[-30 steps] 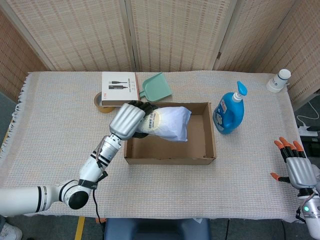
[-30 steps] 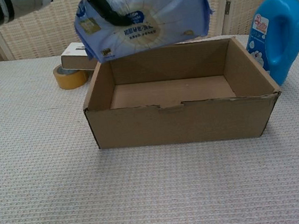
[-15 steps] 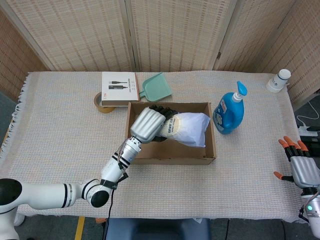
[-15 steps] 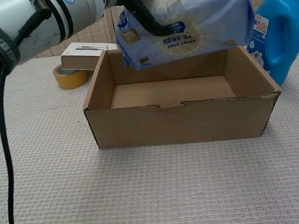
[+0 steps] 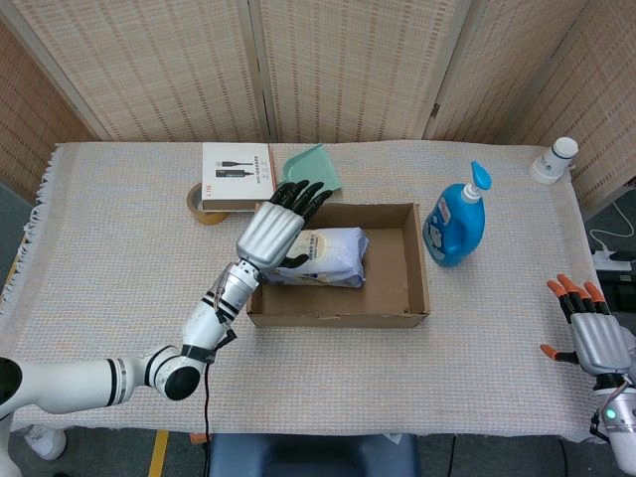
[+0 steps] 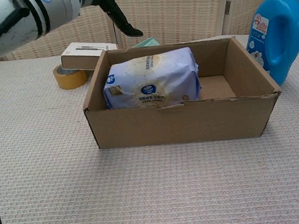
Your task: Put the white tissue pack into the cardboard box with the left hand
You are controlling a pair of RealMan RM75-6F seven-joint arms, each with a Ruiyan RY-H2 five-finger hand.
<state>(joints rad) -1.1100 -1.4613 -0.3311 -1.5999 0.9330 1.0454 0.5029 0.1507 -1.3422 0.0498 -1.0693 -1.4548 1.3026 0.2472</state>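
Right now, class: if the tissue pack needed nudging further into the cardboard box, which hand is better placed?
Left. The left hand hovers open just above the tissue pack in the cardboard box; the right hand hovers at the table's right edge.

The white tissue pack (image 5: 323, 256), a soft plastic-wrapped bundle with bluish print and a round pale emblem, lies on its side in the left part of the cardboard box (image 5: 417, 260). The brown, open-topped box sits flat on the table.
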